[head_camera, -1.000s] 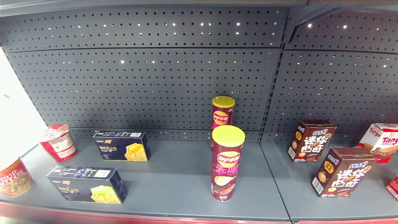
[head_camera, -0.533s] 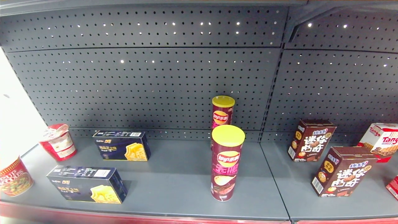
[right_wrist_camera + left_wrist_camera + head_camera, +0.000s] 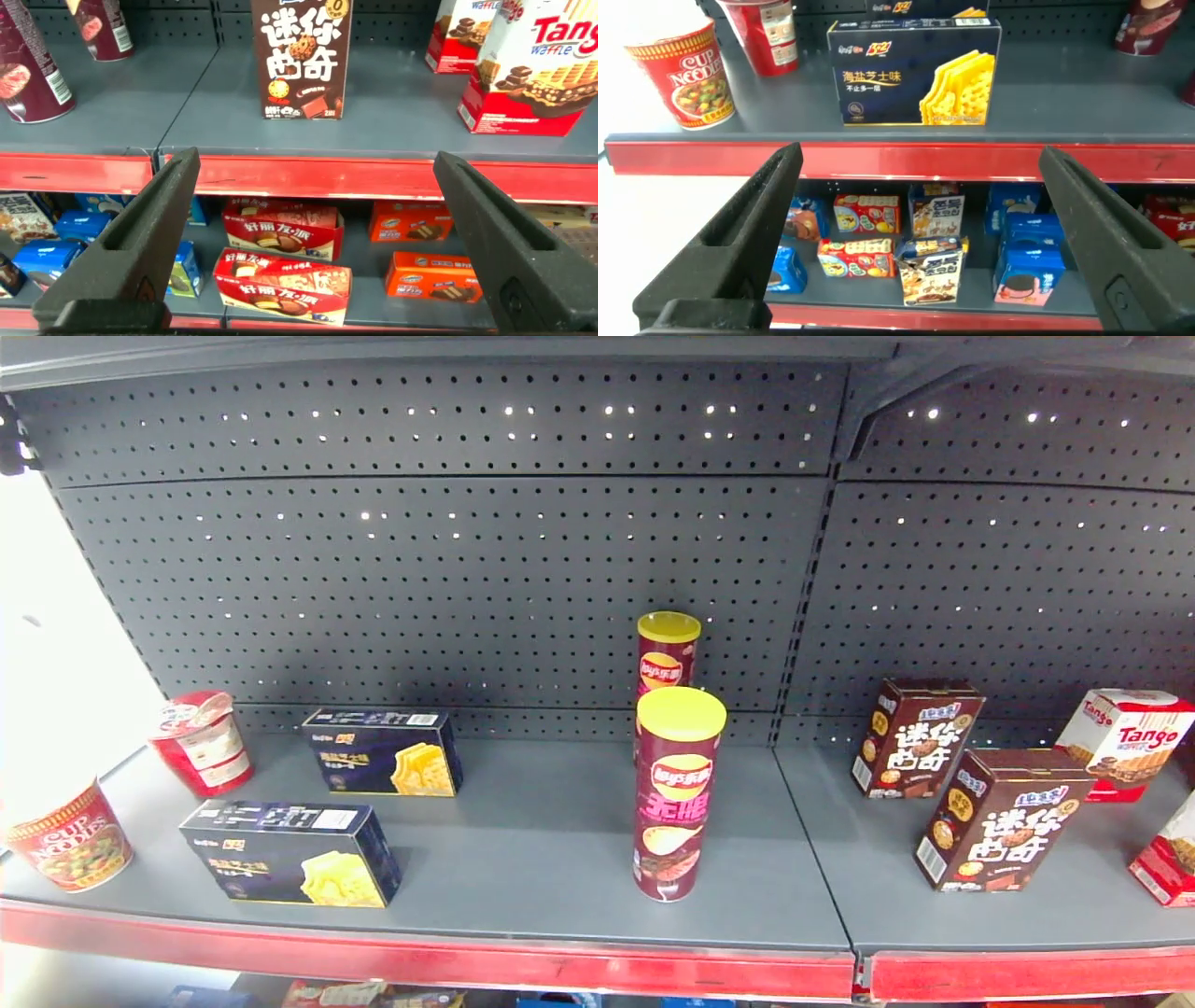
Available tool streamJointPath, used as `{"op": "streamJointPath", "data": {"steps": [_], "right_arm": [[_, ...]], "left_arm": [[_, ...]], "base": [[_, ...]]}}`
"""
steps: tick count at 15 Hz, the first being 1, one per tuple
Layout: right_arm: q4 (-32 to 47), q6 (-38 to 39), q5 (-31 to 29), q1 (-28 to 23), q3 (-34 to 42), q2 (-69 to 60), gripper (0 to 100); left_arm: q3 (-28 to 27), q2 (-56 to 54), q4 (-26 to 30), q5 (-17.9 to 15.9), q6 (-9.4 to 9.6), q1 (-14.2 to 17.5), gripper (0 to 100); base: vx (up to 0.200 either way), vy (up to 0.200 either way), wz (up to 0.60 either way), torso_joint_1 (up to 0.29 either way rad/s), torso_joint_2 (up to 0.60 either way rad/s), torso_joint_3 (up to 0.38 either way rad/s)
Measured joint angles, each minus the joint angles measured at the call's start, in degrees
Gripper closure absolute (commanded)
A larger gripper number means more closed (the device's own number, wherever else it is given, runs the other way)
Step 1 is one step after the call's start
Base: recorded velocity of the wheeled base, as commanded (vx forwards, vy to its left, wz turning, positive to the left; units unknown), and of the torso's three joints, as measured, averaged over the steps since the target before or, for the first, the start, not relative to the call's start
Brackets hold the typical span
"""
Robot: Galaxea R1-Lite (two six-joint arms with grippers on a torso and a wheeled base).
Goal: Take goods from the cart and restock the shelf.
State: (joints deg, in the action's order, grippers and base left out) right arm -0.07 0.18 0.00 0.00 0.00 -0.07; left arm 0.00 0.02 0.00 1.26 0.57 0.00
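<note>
The grey shelf (image 3: 523,840) with a red front edge carries the goods. Two maroon chip cans with yellow lids stand in the middle, the front one (image 3: 680,793) ahead of the rear one (image 3: 667,653). Two navy cracker boxes (image 3: 294,854) (image 3: 385,753) lie left of them. My left gripper (image 3: 920,154) hangs open and holds nothing, in front of the red edge below a navy cracker box (image 3: 913,73). My right gripper (image 3: 318,159) is also open and holds nothing, before the edge below a brown cookie box (image 3: 301,58).
Red cup noodles (image 3: 70,840) (image 3: 201,742) stand at the shelf's left end. Two brown cookie boxes (image 3: 1004,821) (image 3: 913,737) and red-and-white wafer boxes (image 3: 1125,739) stand on the right section. A lower shelf (image 3: 906,252) holds several packed snack boxes. A perforated back panel (image 3: 448,579) closes the rear.
The whole head picture has shifted: the shelf sits higher and smaller, with its red edge and the shelf below now in view. The camera moved; the goods kept their places.
</note>
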Motion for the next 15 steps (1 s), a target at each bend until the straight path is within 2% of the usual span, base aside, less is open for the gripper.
{"op": "streamJointPath", "data": {"steps": [4,5,15], "right_arm": [[0.0,0.0,0.0,0.0,0.0,0.0,0],[0.0,0.0,0.0,0.0,0.0,0.0,0],[0.0,0.0,0.1,0.0,0.0,0.0,0]], "left_arm": [[0.0,0.0,0.0,0.1,-0.11,0.0,0],[0.0,0.0,0.0,0.1,-0.11,0.0,0],[0.0,0.0,0.0,0.2,-0.20,0.0,0]], "base": [[0.000,0.000,0.00,0.000,0.00,0.000],[0.000,0.000,-0.60,0.007,0.00,-0.002],[0.000,0.000,0.00,0.000,0.00,0.000]]}}
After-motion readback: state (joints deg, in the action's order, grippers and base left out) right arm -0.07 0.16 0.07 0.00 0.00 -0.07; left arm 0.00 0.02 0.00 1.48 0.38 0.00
